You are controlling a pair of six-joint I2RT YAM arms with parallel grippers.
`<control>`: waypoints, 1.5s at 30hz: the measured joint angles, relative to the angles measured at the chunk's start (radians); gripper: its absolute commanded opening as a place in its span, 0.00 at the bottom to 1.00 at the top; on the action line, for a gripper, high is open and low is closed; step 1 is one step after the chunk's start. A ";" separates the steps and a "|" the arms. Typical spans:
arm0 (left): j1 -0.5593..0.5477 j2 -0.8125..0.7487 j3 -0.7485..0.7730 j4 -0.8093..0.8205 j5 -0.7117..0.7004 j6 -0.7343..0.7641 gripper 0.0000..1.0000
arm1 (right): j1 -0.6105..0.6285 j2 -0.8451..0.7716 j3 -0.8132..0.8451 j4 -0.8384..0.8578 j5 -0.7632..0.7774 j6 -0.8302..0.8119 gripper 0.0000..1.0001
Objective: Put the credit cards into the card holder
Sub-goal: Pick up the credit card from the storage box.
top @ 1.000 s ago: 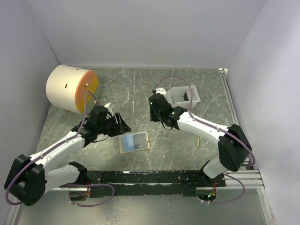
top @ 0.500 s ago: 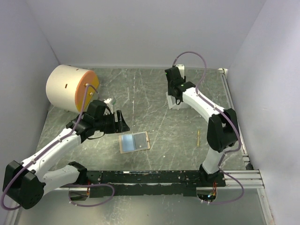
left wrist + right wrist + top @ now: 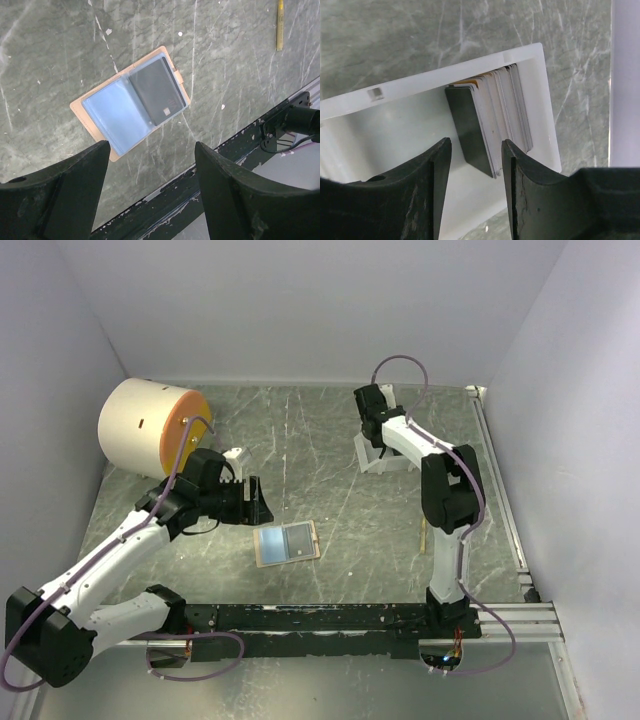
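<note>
Now the right arm [image 3: 415, 440] has swung from mid-bench out to the white tray [image 3: 388, 462] at the far right. Its wrist view looks down at a slant on the cards [image 3: 497, 112], which stand on edge in a stack against the tray's end wall. That reads as the start of the next fetch.

Meanwhile the left jaws have spread wider, which suggests their part with the last card is done. The holder [image 3: 286, 543] lies open on the bench [image 3: 330, 440], with 1 dark card [image 3: 159, 91] already in its right pocket. Its left pocket is blue and seemingly bare.

The right jaws stand partly open on either side of the stack's front cards, above them and gripping nothing; whether they touch I cannot tell. The left jaws are wide open and empty, hovering over the holder.
</note>
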 measured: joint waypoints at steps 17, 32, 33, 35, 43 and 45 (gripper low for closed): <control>0.000 -0.010 0.000 -0.003 0.002 0.012 0.79 | -0.041 0.075 0.009 0.016 0.048 -0.082 0.46; 0.000 -0.010 0.000 -0.005 0.002 0.012 0.79 | -0.042 0.089 0.020 0.028 0.066 -0.096 0.31; 0.000 -0.010 0.000 -0.005 0.002 0.012 0.79 | -0.042 0.089 0.020 0.030 0.066 -0.097 0.30; 0.000 -0.010 0.000 -0.005 0.001 0.012 0.79 | -0.042 0.089 0.020 0.031 0.066 -0.097 0.29; 0.000 -0.010 0.000 -0.005 -0.005 0.012 0.79 | -0.042 0.087 0.020 0.038 0.066 -0.098 0.27; 0.000 -0.010 0.000 -0.005 -0.005 0.012 0.79 | -0.042 0.087 0.020 0.039 0.066 -0.098 0.27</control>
